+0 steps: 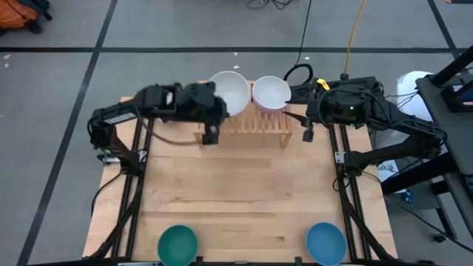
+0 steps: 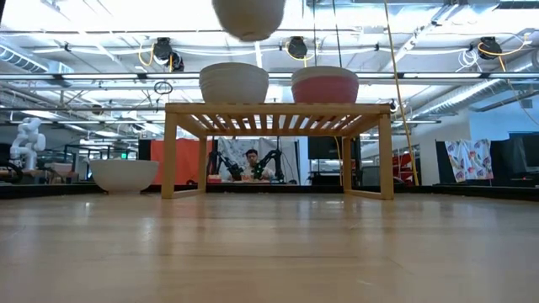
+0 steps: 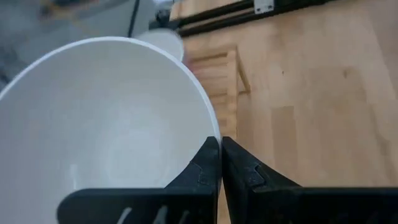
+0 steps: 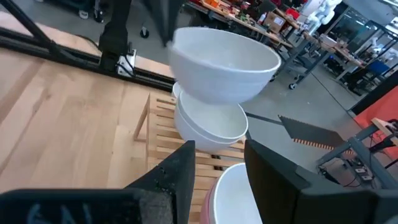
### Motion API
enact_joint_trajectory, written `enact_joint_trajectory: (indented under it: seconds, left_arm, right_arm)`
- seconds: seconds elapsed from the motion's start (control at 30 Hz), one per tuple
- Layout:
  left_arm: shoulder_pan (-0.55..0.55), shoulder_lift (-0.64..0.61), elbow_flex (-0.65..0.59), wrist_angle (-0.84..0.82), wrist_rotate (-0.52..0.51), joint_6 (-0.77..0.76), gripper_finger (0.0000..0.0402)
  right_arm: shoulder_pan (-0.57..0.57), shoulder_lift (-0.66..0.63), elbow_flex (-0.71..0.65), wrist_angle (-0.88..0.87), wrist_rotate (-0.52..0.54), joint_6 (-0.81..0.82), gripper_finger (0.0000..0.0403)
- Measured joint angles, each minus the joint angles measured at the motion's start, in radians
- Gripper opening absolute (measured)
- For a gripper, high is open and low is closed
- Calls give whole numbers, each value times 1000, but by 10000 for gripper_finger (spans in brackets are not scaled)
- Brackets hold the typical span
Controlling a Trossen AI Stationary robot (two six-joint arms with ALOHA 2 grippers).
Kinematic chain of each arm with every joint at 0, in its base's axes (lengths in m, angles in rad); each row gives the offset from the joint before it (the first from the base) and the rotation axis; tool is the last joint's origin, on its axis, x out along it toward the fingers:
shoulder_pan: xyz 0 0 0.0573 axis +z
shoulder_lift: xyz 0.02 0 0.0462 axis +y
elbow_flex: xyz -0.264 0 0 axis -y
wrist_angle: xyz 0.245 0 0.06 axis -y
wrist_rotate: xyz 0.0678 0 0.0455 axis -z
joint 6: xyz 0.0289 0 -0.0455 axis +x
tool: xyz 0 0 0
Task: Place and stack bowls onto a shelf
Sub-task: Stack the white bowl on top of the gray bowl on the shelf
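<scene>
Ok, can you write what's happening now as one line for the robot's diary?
left gripper: shut on white bowl | above stack on shelf | right gripper: open, waiting beside shelf

wood table point(image 1: 244, 199): shelf point(image 1: 255, 124), teal bowl point(image 1: 178, 244), blue bowl point(image 1: 326, 242), white bowl point(image 2: 124, 174).

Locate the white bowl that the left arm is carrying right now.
The white bowl hangs in the air, pinched by its rim in the left hand, just above the stack of white bowls on the shelf, left of the pink-based stack.
</scene>
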Motion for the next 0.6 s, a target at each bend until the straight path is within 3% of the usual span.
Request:
enact_joint_trajectory:
  seconds: [0.13, 0.6]
  left_arm:
    - [86, -16, 1, -65, 88, -100, 5]
    - [227, -7, 0, -78, 234, -65, 5]
  right_arm:
    - [0, -8, 0, -6, 0, -8, 133]
    - [0, -42, 0, -16, 1, -31, 132]
